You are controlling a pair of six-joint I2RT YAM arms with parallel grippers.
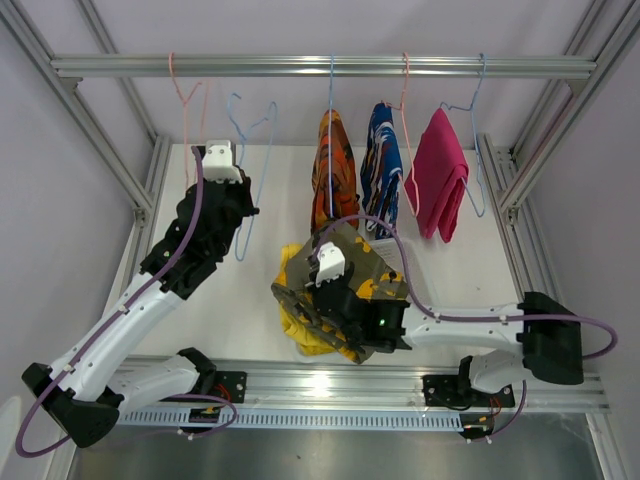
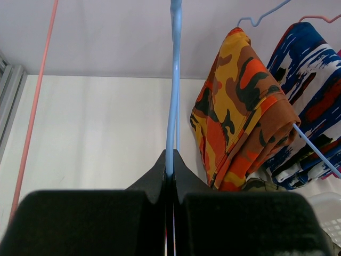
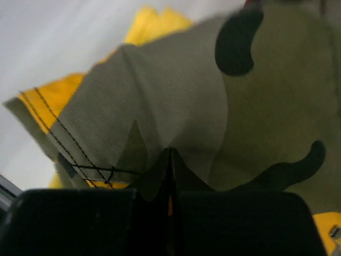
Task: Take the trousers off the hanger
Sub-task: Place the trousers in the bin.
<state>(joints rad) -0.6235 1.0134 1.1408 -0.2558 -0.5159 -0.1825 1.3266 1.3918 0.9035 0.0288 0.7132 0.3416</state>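
Note:
Three trousers hang on hangers from the rail (image 1: pixel 320 66): orange-black (image 1: pixel 333 170) (image 2: pixel 240 106), blue-white-red (image 1: pixel 382 170) (image 2: pixel 314 80) and magenta (image 1: pixel 440 185). Yellow-grey camouflage trousers (image 1: pixel 365 262) (image 3: pixel 213 106) lie over plain yellow trousers (image 1: pixel 300 322) (image 3: pixel 154 21) in the white basket on the table. My left gripper (image 1: pixel 248 211) (image 2: pixel 170 165) is shut on the wire of an empty blue hanger (image 1: pixel 250 150) (image 2: pixel 173 80). My right gripper (image 3: pixel 171 154) is shut, its tips against the camouflage cloth; in the top view the cloth and the wrist hide them.
An empty pink hanger (image 1: pixel 185 110) (image 2: pixel 34 106) hangs left of the blue one. Aluminium frame posts (image 1: pixel 70 100) stand on both sides. A white basket-like object (image 2: pixel 326 213) sits under the hanging trousers.

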